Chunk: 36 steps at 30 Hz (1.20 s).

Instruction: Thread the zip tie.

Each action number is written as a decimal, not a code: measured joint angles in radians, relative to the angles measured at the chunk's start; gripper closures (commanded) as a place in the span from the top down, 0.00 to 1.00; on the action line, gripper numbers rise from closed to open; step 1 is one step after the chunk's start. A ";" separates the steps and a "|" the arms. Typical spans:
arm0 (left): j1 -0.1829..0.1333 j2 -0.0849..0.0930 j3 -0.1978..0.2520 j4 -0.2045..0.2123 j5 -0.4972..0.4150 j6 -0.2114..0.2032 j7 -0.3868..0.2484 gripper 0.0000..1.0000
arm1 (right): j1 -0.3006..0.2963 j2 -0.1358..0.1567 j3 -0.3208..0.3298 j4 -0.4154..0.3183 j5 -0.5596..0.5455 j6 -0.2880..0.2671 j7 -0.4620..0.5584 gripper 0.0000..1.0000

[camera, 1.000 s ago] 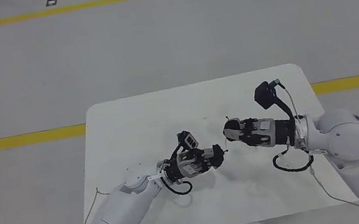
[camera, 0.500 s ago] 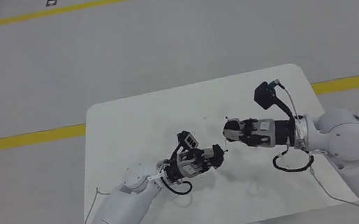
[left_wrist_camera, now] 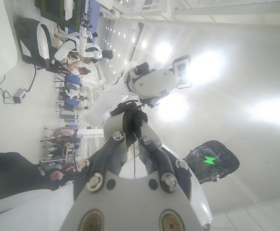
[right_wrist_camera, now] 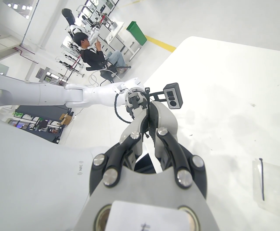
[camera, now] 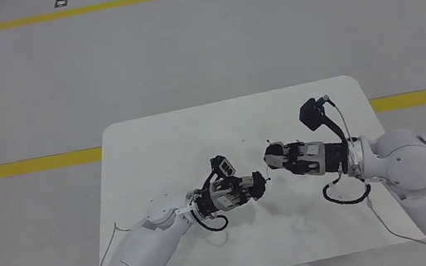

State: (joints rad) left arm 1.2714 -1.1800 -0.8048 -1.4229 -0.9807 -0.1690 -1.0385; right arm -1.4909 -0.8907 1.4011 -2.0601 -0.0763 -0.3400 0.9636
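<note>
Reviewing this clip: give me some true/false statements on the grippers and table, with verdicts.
1. The right gripper has its fingers shut on a black zip tie. True.
2. The left gripper has its fingers spread wide and empty. False: they are shut on a thin black strip.
3. A second zip tie lies on a clear bag on the table. True.
4. The grippers are at opposite ends of the table. False: they face each other closely over its middle.

Overhead camera down onto table; 2 wrist cameras close behind left claw and right claw, facing each other.
</note>
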 measured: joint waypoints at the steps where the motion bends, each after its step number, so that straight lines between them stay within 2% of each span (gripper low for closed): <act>1: 0.000 0.000 0.000 0.000 0.000 0.000 0.000 0.00 | 0.000 0.000 0.001 0.001 0.001 0.000 0.000 0.00; 15: 0.000 0.000 0.000 0.000 0.000 0.000 0.000 0.00 | -0.009 0.006 0.023 -0.010 0.025 0.000 -0.009 0.00; 36: 0.000 0.000 0.000 0.000 0.000 0.000 0.000 0.00 | -0.014 0.013 0.012 -0.012 0.024 0.000 0.003 0.00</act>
State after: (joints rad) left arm 1.2714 -1.1800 -0.8048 -1.4229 -0.9807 -0.1690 -1.0385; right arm -1.5046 -0.8774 1.4129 -2.0717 -0.0522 -0.3400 0.9662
